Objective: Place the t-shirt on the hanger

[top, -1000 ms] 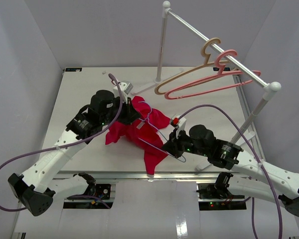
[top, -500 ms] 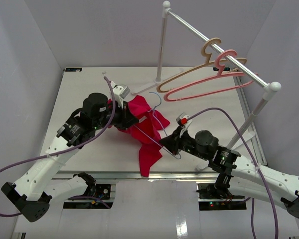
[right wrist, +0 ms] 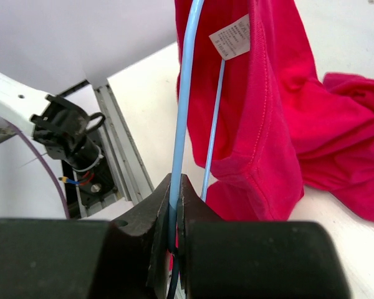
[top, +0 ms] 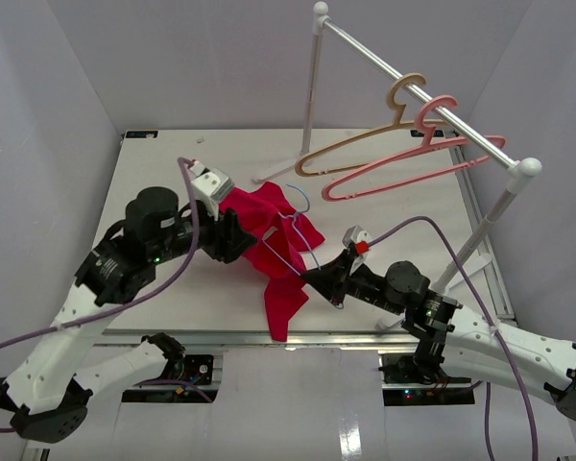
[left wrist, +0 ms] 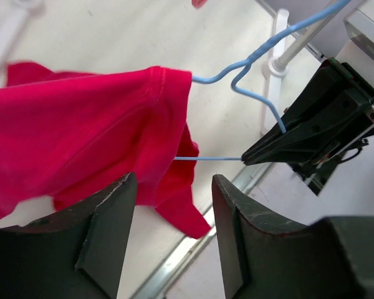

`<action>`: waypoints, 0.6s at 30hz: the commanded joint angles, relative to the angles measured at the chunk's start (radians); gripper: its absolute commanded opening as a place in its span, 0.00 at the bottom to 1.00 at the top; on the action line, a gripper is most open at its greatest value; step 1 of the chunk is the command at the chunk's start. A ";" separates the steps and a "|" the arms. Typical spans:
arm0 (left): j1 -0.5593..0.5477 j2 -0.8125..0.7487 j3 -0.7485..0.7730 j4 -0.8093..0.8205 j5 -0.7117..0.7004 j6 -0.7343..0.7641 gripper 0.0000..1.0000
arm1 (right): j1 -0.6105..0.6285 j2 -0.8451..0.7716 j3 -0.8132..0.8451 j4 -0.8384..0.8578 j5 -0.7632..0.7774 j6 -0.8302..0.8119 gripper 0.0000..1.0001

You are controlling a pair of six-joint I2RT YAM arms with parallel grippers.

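Releasing: left gripper, jaws now apart and empty, drawn back from the cloth it pinched 1 second ago.

Item 1, t-shirt: crimson, bunched on the table between the 2 arms. 1 part is threaded over the hanger, and the pale label shows beside the wire.

Item 2, hanger: light-blue, raised at a tilt, 1 end clamped in the closed right gripper.

Status, judged: shirt only partly on. The freed left gripper likely needs a fresh hold to draw the remaining cloth across.
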 commanded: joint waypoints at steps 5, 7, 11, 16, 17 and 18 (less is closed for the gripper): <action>-0.003 -0.043 0.177 -0.084 -0.130 0.315 0.57 | 0.006 -0.140 -0.072 0.175 -0.131 -0.054 0.08; -0.005 -0.008 0.206 -0.103 -0.144 0.364 0.53 | 0.006 -0.145 -0.074 0.160 -0.171 -0.066 0.08; -0.006 0.074 0.277 -0.129 -0.076 0.442 0.48 | 0.007 -0.145 -0.092 0.164 -0.199 -0.070 0.08; -0.015 0.156 0.363 -0.223 0.053 0.571 0.48 | 0.006 -0.156 -0.126 0.201 -0.222 -0.065 0.08; -0.016 0.157 0.368 -0.236 0.078 0.600 0.47 | 0.007 -0.157 -0.130 0.204 -0.222 -0.065 0.08; -0.016 0.155 0.370 -0.247 0.110 0.630 0.47 | 0.007 -0.158 -0.133 0.207 -0.222 -0.066 0.08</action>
